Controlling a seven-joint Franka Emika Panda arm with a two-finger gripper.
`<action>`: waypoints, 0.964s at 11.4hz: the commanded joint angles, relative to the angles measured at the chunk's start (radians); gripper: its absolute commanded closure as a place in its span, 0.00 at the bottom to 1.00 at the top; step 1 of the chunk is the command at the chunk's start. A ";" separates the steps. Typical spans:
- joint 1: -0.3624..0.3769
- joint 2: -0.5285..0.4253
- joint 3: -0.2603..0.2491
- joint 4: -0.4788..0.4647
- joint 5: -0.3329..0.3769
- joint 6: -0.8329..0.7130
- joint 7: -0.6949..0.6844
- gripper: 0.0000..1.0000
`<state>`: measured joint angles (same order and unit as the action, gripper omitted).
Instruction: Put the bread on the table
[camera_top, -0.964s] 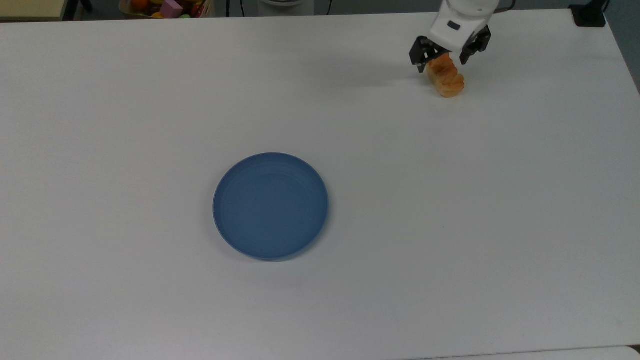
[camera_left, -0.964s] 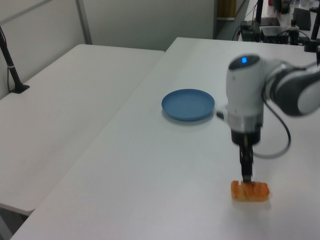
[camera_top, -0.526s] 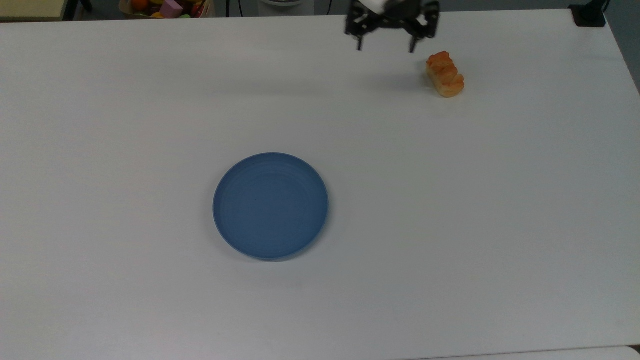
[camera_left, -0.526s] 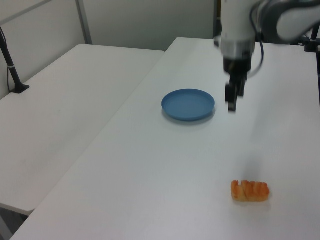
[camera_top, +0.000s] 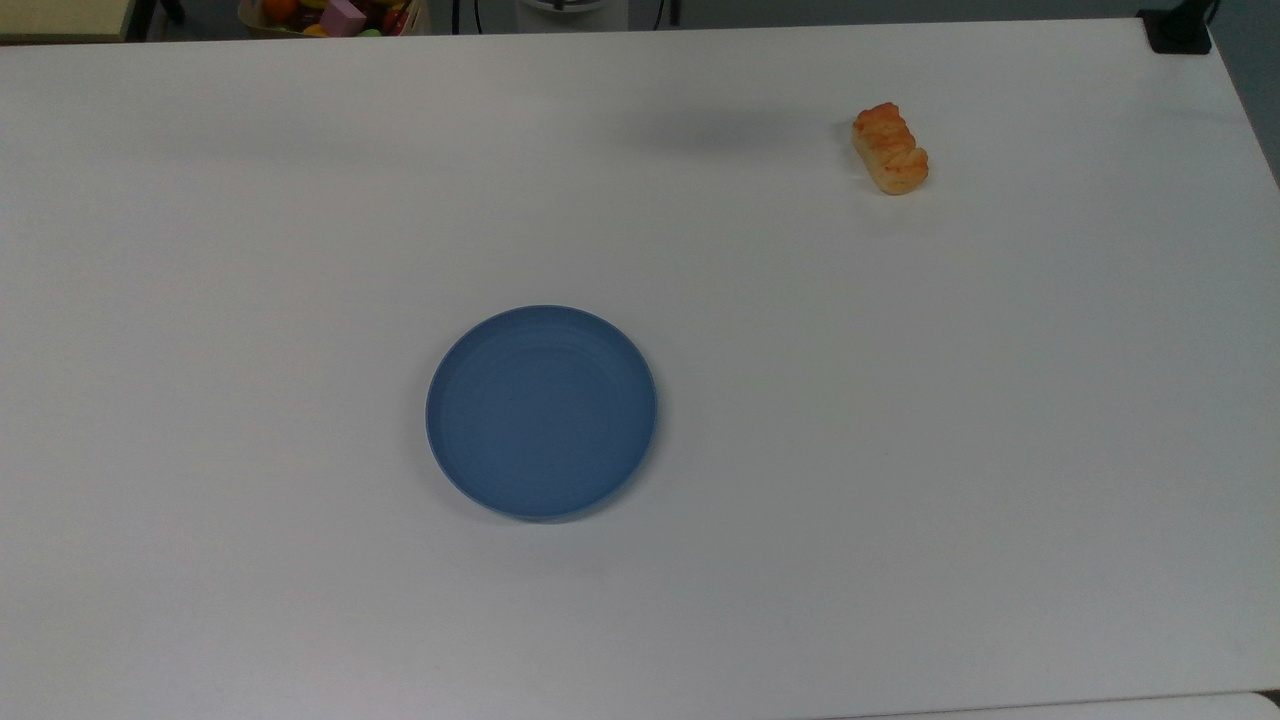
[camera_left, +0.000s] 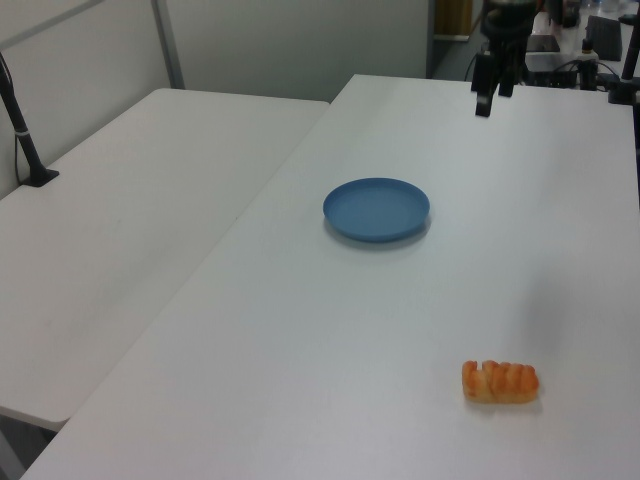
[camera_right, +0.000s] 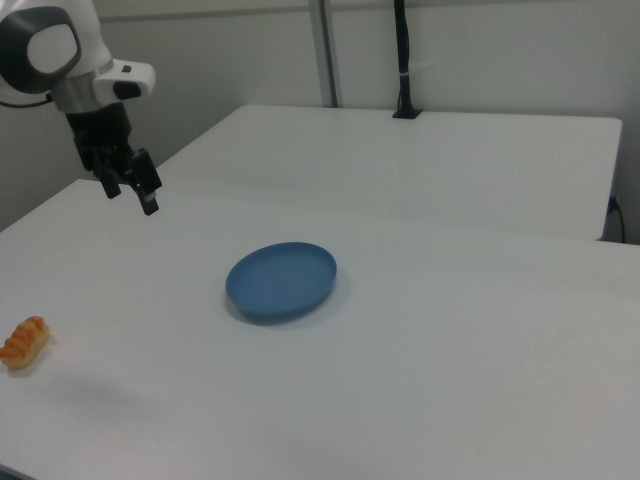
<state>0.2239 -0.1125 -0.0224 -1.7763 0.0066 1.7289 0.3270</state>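
The bread (camera_top: 890, 149) lay on its long side on the bare white table (camera_top: 900, 450), close to the table's far edge in the top view and not far from that view's right-hand corner. In the right view it sat near the table's near-left corner (camera_right: 24, 342); in the left view it lay toward the near right edge (camera_left: 500, 381). The blue plate (camera_top: 541, 411) stood well apart from it, around the middle of the table, with nothing in it.

The gripper (camera_right: 129, 185) hung in the air above the table, high and well away from the bread, its two fingers spread with nothing between them. In the left view it showed near the table's far end (camera_left: 493, 86).

Judged from this, the placing was done: the bread rested flat and steady on the table, off the plate, free of any contact. What remained was only to clear out cleanly. Doing that well would have meant keeping the gripper high and taking it away from the bread's side of the table, so that neither fingers nor wrist swept low over the bread and nudged it toward the edge. The bread looked light and rounded at the ends, so even a slight brush could have rolled or slid it. No re-grasp or correction seemed called for.
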 joint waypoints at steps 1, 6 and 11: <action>-0.032 0.007 -0.025 0.037 0.055 -0.015 -0.141 0.00; -0.083 0.062 -0.024 0.086 0.078 -0.008 -0.284 0.00; -0.115 0.102 -0.013 0.152 0.059 -0.020 -0.384 0.00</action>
<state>0.1105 -0.0178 -0.0459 -1.6502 0.0629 1.7292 -0.0248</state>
